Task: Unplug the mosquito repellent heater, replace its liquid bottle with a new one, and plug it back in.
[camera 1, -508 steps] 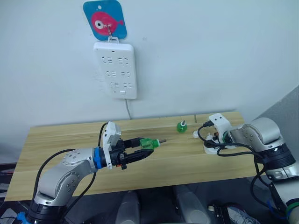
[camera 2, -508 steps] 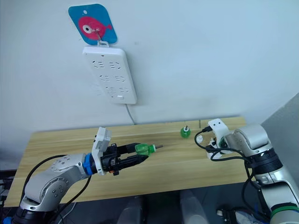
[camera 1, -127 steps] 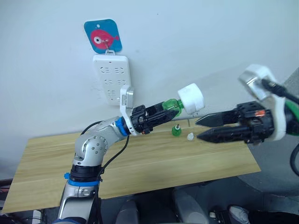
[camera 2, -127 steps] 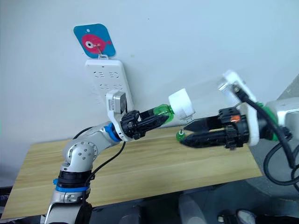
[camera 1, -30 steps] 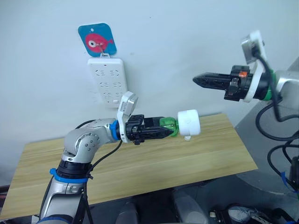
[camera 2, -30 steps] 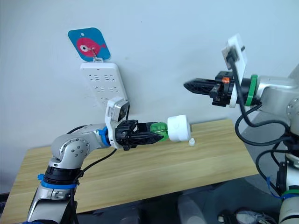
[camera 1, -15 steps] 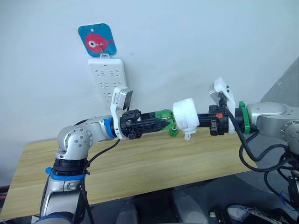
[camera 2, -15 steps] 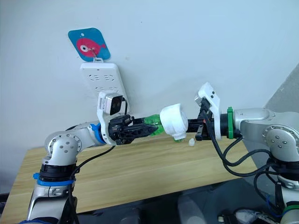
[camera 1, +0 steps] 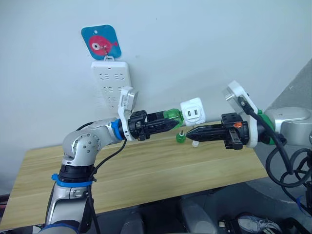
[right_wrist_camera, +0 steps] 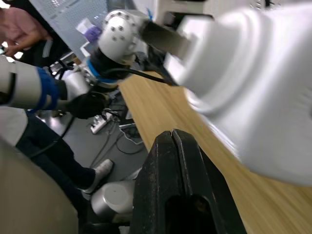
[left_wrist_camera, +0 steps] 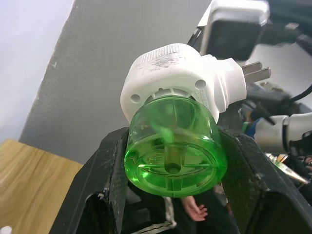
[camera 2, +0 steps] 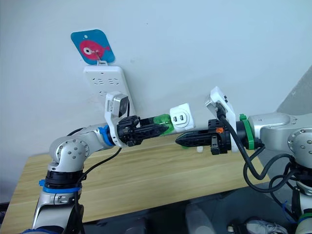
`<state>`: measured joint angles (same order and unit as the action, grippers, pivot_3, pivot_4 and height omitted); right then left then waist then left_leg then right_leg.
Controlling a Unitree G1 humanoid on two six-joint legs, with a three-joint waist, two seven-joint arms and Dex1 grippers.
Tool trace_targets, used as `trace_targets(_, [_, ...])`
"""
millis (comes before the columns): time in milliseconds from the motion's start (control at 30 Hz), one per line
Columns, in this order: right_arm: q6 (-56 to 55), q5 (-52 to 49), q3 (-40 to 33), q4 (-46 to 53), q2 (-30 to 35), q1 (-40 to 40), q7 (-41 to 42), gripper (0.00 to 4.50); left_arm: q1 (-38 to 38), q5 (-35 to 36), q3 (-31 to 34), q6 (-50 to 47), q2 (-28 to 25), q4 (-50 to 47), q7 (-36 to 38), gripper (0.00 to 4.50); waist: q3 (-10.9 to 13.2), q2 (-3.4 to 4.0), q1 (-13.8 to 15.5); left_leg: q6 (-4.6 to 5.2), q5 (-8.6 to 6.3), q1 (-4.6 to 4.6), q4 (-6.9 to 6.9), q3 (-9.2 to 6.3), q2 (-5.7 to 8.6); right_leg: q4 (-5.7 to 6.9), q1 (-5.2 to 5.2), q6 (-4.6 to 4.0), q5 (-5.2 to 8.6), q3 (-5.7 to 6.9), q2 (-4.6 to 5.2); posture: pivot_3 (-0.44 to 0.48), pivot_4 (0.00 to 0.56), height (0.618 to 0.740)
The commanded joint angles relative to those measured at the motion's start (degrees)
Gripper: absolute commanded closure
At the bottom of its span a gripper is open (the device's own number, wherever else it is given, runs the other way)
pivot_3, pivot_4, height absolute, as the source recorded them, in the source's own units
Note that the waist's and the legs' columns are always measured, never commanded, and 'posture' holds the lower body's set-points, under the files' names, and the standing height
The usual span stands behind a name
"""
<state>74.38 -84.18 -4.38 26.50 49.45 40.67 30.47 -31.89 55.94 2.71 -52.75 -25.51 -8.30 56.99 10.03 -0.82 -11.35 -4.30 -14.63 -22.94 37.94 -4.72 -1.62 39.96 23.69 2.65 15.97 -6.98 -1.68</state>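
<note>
**Heater held only by its bottle, high over the tabletop**

While the heater hangs in mid-air, your biggest risk is the drop below it: the tabletop (camera 1: 146,170) lies well beneath, and a fall from there could crack the unit or the bottle.

Next in size, the power strip (camera 1: 111,84) hangs on the wall from a hook under a fish sign (camera 1: 101,43). It looks free to swing, so you may find it yields or tilts under a push and the prongs miss their slots.

Your left gripper (camera 1: 168,124) has its fingers clamped on the green bottle (left_wrist_camera: 171,148), not on the mosquito repellent heater (camera 1: 193,111) itself, which sits on the bottle's far end with its two prongs pointing away. If the thread is only partly seated, a sideways knock could twist the heater off.

Your right gripper (camera 1: 189,132) lies just under the heater with its fingers closed together and holding nothing; I cannot tell whether it touches. A nudge from there could be that knock.

Smallest, an old green bottle (camera 1: 180,137) and a white cap (camera 1: 194,143) sit on the tabletop below, likely to roll if the arms descend carelessly.
</note>
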Motion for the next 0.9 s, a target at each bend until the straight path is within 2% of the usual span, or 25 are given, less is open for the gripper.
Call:
trace_targets(33, [-1.1, -3.9, -1.5, -0.3, 0.7, 2.0, -2.4, 4.50, -0.8, -1.1, -0.2, 2.1, -0.3, -0.9, 1.4, 2.22, 0.0, 0.00, 0.0, 0.00, 0.00, 0.00, 0.00, 0.00, 0.00, 0.00, 0.00, 0.00, 0.00, 0.00, 0.00, -0.229, 0.090, 0.736])
trace_targets(200, [-2.6, -7.2, -1.1, -2.7, 0.0, 4.7, -7.0, 4.50, -0.1, -3.8, -2.2, 3.9, -1.4, -1.3, 3.9, 2.22, 0.0, 0.00, -0.1, 0.00, 0.00, 0.00, 0.00, 0.01, 0.00, 0.00, 0.00, 0.00, 0.00, -0.01, 0.00, -0.229, 0.094, 0.736])
trace_targets(400, [-3.7, -5.9, -0.1, -4.9, -1.3, 6.8, -9.8, 4.50, 0.9, -5.2, -3.6, 4.9, -2.7, -2.4, 7.0, 2.22, 0.0, 0.00, 0.0, 0.01, 0.00, 0.00, -0.01, 0.00, 0.00, -0.01, 0.00, 0.00, 0.00, 0.00, 0.00, -0.229, 0.094, 0.736])
trace_targets(600, [-3.2, -3.6, 1.3, -5.8, -1.3, 8.2, -8.6, 4.50, 1.6, -7.0, -5.4, 6.8, -3.8, -3.8, 9.7, 2.22, 0.0, 0.00, 0.0, 0.01, -0.01, -0.01, -0.02, 0.00, 0.00, -0.02, 0.00, 0.01, 0.01, 0.00, 0.00, -0.229, 0.094, 0.736])
trace_targets(900, [-1.7, 2.5, 3.7, -6.6, -0.3, 9.2, -1.7, 4.50, 1.5, -7.0, -6.0, 7.0, -4.7, -4.9, 11.6, 2.22, -0.1, 0.01, 0.0, 0.03, -0.01, 0.00, -0.02, 0.00, -0.01, -0.02, 0.00, 0.11, 0.06, 0.00, 0.00, -0.220, 0.094, 0.736])
